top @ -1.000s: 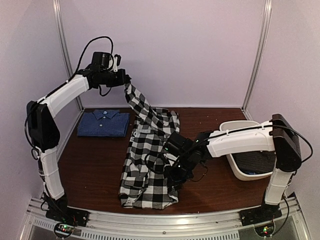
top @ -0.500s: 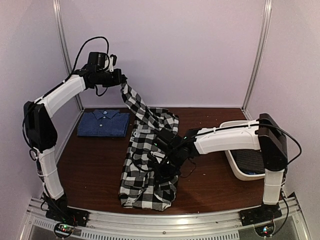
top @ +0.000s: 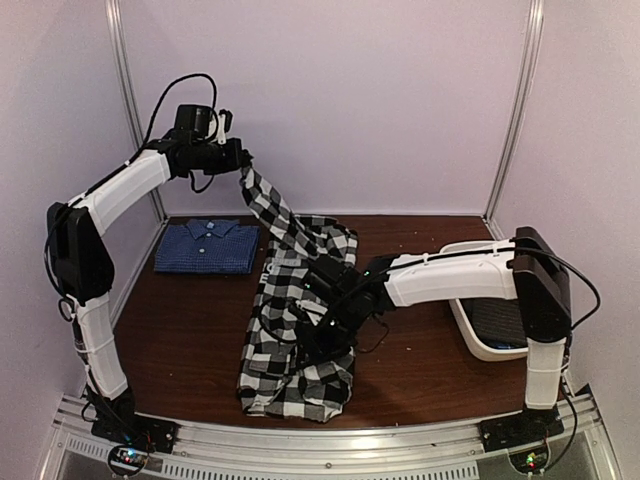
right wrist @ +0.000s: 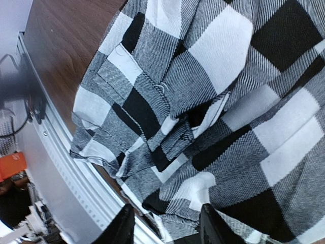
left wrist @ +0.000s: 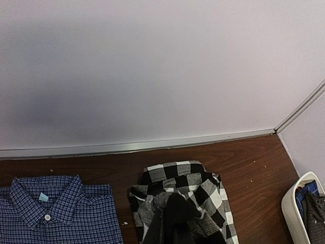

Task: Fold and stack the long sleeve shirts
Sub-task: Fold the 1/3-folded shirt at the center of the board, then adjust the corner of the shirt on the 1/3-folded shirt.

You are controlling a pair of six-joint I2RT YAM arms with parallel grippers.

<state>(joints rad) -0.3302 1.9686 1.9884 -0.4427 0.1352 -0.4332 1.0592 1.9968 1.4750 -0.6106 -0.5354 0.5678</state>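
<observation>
1. Cloth lay closest to the arm bases: the bottom of the black-and-white checked shirt (top: 295, 375) was spread on the brown counter (top: 180, 330), near its front edge.
2. Just past that, the right fingers (top: 320, 343) were low over the middle of the checked shirt. In the right wrist view they were spread apart, with bunched folds of the shirt just in front of them. I could not tell if they touched the cloth.
3. To the right, well apart from the checked shirt, a white basket (top: 478, 347) sat on the counter. A dark shirt (top: 512, 322) lay inside it.
4. Farther back on the left, the blue shirt (top: 207, 248) lay folded flat on the counter, with its collar toward the wall. It was just beside the checked shirt, with a thin strip of counter between them.
5. The top of the checked shirt rose off the counter in a long twisted strip, going up and to the left.
6. At the high end of that strip, the left fingers (top: 240, 163) were pinching the checked shirt. They held it up in the air in front of the pale wall (top: 350, 100).
</observation>
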